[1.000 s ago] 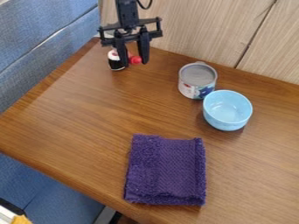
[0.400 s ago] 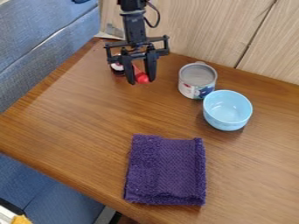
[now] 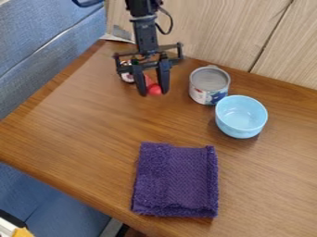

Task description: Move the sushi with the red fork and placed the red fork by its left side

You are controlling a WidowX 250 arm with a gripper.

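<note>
At the upper middle of the table, my black gripper (image 3: 154, 92) hangs low, shut on the red fork (image 3: 155, 88). A rounded red end shows between the fingertips, and a narrower red part runs up behind them; the prongs are hidden. Just behind and left of the left finger is the sushi (image 3: 127, 77), white and dark with some red, partly covered by the gripper. Whether fork and sushi touch, I cannot tell.
A grey-topped can (image 3: 209, 85) stands right of the gripper, with a light blue bowl (image 3: 241, 116) close by it. A folded purple cloth (image 3: 176, 180) lies on the wooden table (image 3: 74, 125) nearer the front. A wooden panel (image 3: 217, 32) borders the back.
The gripper has come forward and slightly right, carrying the red fork with it. The sushi has shifted a little the same way. Can, bowl and cloth have kept their places.
</note>
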